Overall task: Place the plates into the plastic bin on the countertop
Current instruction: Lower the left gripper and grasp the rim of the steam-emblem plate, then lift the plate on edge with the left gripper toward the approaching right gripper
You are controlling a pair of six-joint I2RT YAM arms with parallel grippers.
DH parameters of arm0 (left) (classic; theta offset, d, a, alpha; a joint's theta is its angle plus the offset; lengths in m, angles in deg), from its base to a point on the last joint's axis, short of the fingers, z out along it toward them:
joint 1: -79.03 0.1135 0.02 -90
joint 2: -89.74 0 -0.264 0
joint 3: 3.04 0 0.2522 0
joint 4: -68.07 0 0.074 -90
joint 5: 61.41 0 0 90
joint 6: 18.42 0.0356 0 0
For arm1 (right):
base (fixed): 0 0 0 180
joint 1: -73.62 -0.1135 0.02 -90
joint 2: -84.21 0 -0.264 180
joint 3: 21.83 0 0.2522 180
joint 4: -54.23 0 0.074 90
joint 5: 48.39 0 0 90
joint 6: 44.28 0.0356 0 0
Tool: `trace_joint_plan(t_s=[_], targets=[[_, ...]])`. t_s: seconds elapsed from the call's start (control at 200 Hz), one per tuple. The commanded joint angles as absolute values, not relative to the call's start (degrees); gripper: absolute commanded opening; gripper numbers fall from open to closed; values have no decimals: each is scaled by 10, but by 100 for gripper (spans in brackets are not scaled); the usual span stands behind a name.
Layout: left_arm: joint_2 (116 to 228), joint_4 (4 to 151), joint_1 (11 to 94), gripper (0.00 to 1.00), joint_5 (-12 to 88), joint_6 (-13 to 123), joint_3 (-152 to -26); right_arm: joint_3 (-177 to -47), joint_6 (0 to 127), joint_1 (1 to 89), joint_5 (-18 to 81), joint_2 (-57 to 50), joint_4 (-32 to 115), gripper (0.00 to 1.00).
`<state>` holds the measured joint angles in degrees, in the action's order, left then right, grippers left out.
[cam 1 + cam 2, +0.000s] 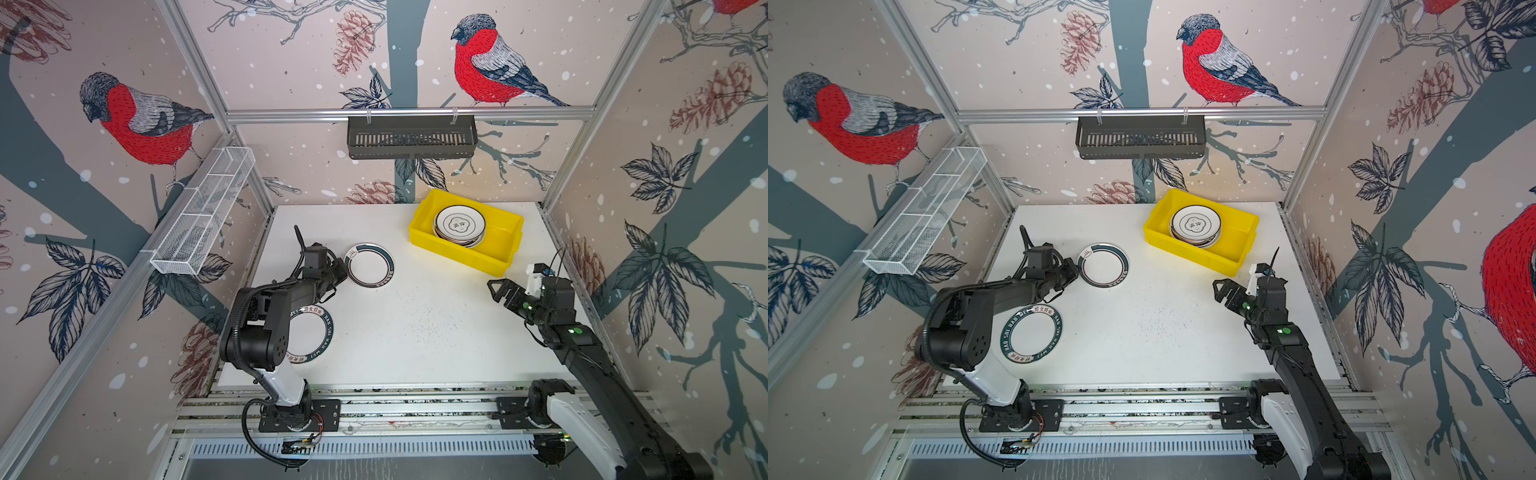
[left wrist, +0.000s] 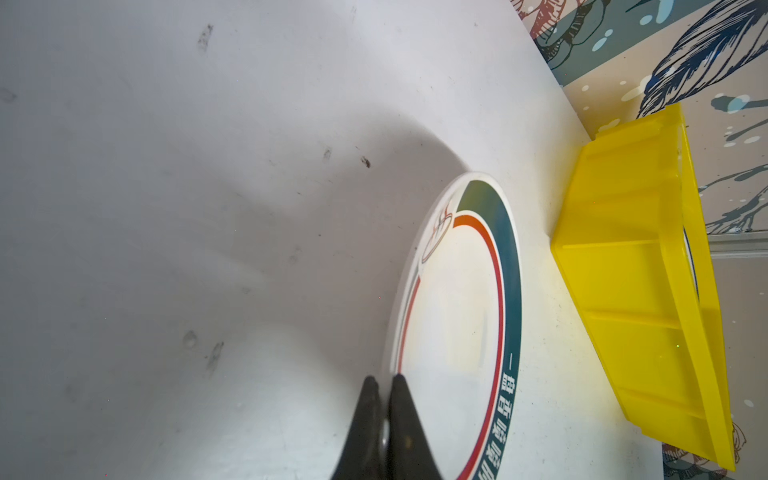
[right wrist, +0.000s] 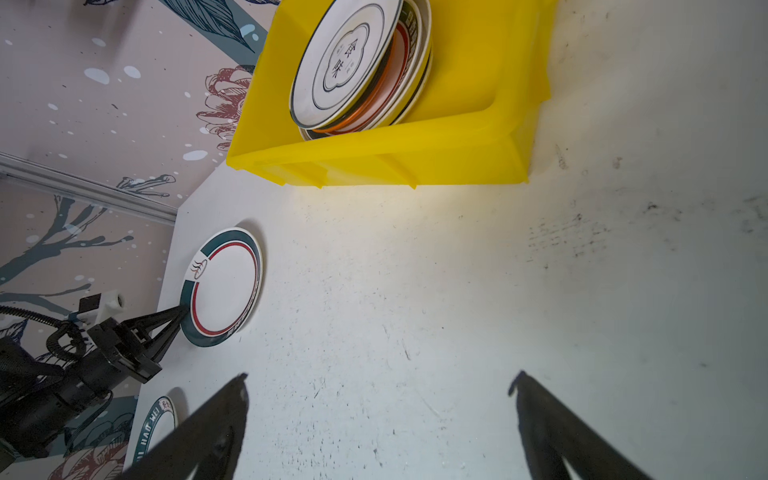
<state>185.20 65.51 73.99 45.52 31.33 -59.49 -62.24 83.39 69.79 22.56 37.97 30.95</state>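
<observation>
Firstly, the bench point(image 1: 415, 324): a flat white matt top, scuffed and flecked with dark specks, with metal rails along its near edge. A broad open stretch runs across the middle, between the two arms.

The bin point(image 1: 457, 253) stands at the far right of the bench, set askew to the back edge, with one corner close to it. It is bright yellow plastic with a lipped rim and ribbed outer walls. A stack of plates point(image 1: 458, 226) leans in the bin's left part. The top plate is white with a thin black ring, and the right wrist view shows an orange rim beneath it. The bin's right part shows bare yellow floor.

The banded plate point(image 1: 370, 266) is round, shallow and glossy, white with a teal band and a fine red ring. It lies left of centre, well apart from the bin. The lettered plate point(image 1: 316, 336) lies near the front left, partly under the left arm.

The left fingers point(image 2: 395, 384) are pinched together on the banded plate's near rim. The right fingers point(image 1: 493, 291) are spread wide and hold nothing, above the bench just in front of the bin.
</observation>
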Motion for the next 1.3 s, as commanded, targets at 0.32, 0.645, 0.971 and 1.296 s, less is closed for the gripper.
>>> trace_joint_plan(t_s=[0.32,0.645,0.971,1.296], targets=[[1770,624,727,0,498,283,-544,-658,847,682,124,319,385,100],[1702,647,675,0,539,285,-551,-711,876,568,177,250,445,100],[1659,610,625,0,549,232,-582,-775,887,546,156,179,462,100],[1706,599,568,0,536,203,-667,-805,901,540,157,142,500,100]])
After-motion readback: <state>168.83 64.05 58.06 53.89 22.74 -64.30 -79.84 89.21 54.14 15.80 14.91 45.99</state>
